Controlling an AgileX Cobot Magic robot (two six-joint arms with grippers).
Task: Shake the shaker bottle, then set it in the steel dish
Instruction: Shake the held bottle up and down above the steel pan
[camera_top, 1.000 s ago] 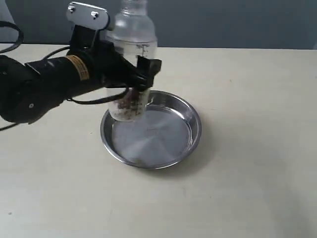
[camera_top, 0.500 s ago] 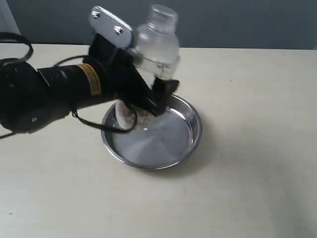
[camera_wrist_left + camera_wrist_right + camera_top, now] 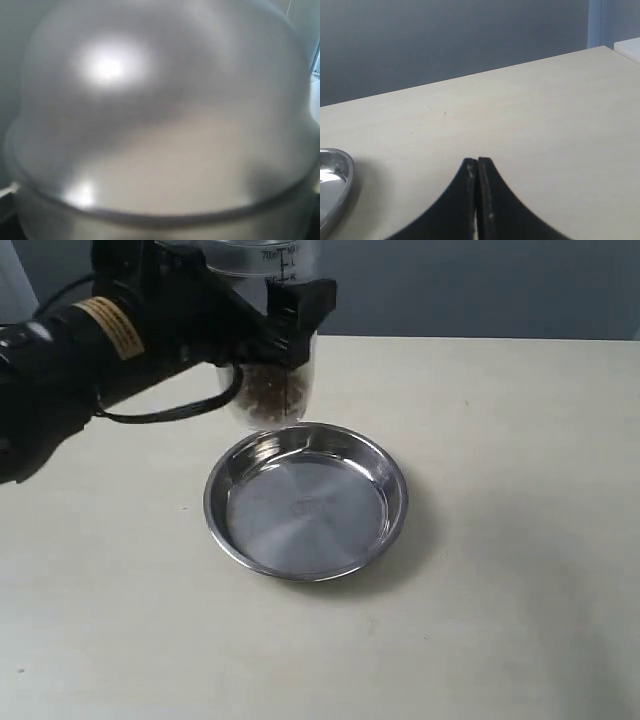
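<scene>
Nearest to us, in front of the steel dish [image 3: 300,515], we see bare pale table [image 3: 480,640]. The dish lies flat on it, round, shallow and shiny, and its bare floor mirrors the light.

Just past the dish's far rim, toward its left side, we find the shaker bottle [image 3: 295,400]. It is upright and lifted, not in the dish. Its base shows level with that far rim in the exterior view, and we cannot tell whether it hangs over the rim or just behind it. Brown bits [image 3: 258,395] sit heaped in its lower part. A dark measuring scale [image 3: 288,260] runs up its clear side, and the picture's edge cuts off its top.

Above the dish's far rim, the left gripper [image 3: 270,310] holds the bottle by its middle. One black finger [image 3: 300,320] lies across the bottle's near side and the other is hidden behind it, so we read this as a pinch on the bottle. The black arm [image 3: 90,340], with a yellow label [image 3: 112,325], reaches in from the dish's left. In the left wrist view the bottle's frosted dome [image 3: 160,125] fills the whole picture, blurred.

The right gripper [image 3: 477,162] stands apart from the dish, whose rim [image 3: 342,185] shows at the edge of the right wrist view. Its two black fingers are pressed together, tip to tip, over bare table.

Beyond the dish we see a dark grey wall [image 3: 480,280].
</scene>
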